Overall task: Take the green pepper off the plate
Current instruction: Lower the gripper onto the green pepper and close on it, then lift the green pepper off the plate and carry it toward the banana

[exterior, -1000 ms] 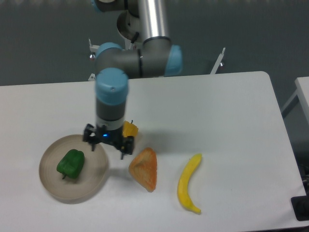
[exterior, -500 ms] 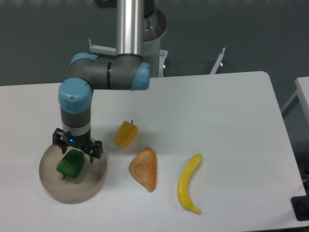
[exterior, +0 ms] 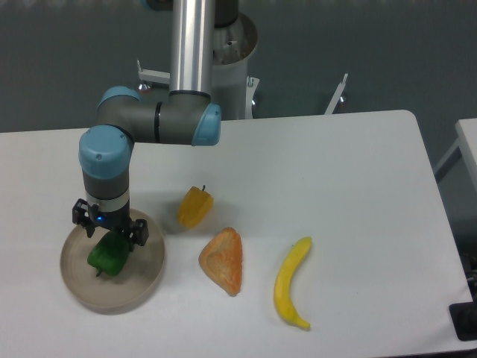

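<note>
The green pepper [exterior: 106, 256] lies about in the middle of the beige plate [exterior: 147, 273], near the table's front left. My gripper [exterior: 109, 233] hangs straight down over the pepper's upper part. Its two dark fingers stand apart on either side of the pepper's top, so it is open. I cannot tell whether the fingers touch the pepper. The wrist hides the pepper's far edge.
A yellow pepper [exterior: 195, 207] lies just right of the plate. An orange wedge-shaped toy [exterior: 223, 259] and a yellow banana [exterior: 291, 282] lie further right. The arm's base column [exterior: 200, 45] rises at the back of the white table [exterior: 335, 171].
The arm swung left from above the plate's right rim to directly over the green pepper, uncovering the yellow pepper. In the last half second it shifted slightly further left. The pepper has not moved.
</note>
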